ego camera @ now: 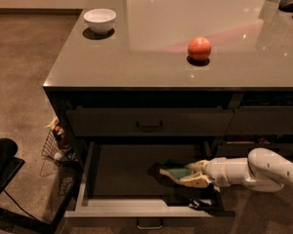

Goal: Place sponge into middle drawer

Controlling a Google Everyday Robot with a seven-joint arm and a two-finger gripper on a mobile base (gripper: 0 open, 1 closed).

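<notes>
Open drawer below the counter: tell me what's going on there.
The robot's white arm reaches in from the right, its pincer opening around a green-topped yellow sponge low inside the pulled-out grey-sided middle drawer. It is letting go. A white bowl and a red-orange round fruit sit on the countertop.

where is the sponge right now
Low in the view, the sponge is between the pincer's parted fingers, inside the open middle drawer, right of centre.
</notes>
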